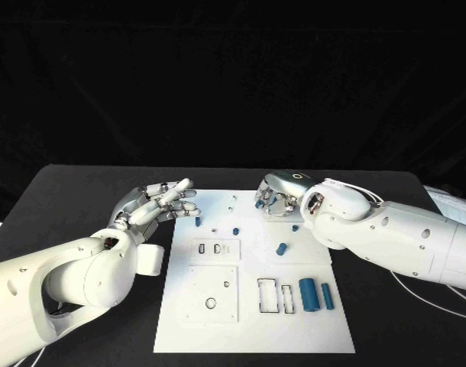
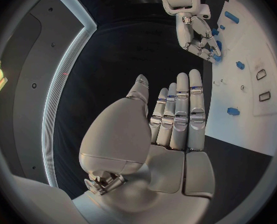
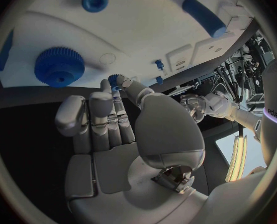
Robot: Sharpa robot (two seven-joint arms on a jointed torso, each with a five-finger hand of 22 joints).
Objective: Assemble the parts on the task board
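Your left hand [image 1: 158, 203] hovers at the white board's [image 1: 250, 325] left edge, fingers straight, close together, holding nothing. Your right hand [image 1: 280, 193] sits over the board's far end, fingers curled, pinching a small blue gear [image 3: 115, 80]. Other blue parts [image 1: 315, 293] lie scattered on the board, which rests mid-counter [image 1: 68, 191].

I see the flat white plastic task board [image 1: 257, 306] on the matte black bench [image 1: 79, 191], small blue plastic parts [image 1: 309, 293] near my silver right hand [image 1: 280, 193].
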